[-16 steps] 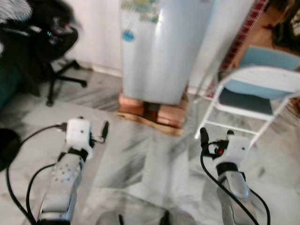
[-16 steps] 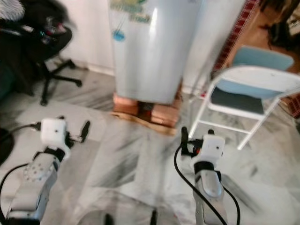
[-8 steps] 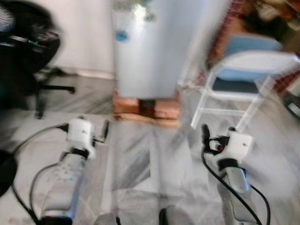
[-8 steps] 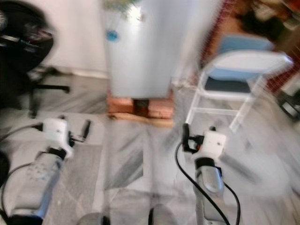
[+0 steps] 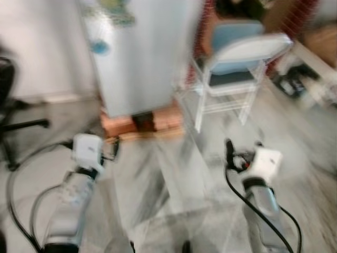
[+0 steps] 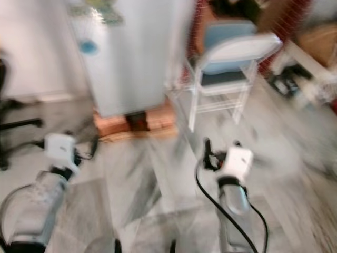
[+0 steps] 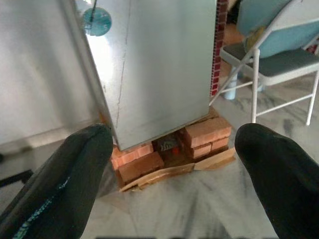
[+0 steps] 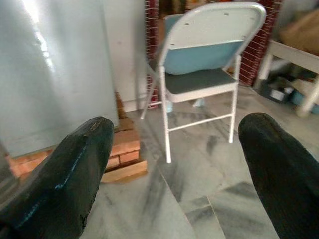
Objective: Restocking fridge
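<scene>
Now, fridge (image 5: pixel 139 58): we see it closed, on bricks (image 7: pixel 164 149), ahead to our left.
Left gripper (image 7: pixel 172 164): released, empty.
Right gripper (image 8: pixel 172 164): released, empty.
Risk: we may bump the chair (image 8: pixel 199 64) just beside the fridge; head views are blurred.
Writing: round blue sticker (image 7: pixel 96 20), unreadable.

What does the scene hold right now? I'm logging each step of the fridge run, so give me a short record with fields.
fridge: silver fridge, door shut, standing on bricks and wood strips
sticker: round blue sticker on the fridge front
chair: white folding chair with a blue backrest, beside the fridge on the robot's right
floor: grey marble floor
left gripper: open, empty, pointed at the fridge base
right gripper: open, empty, pointed toward the chair
image quality: head views blurred
</scene>
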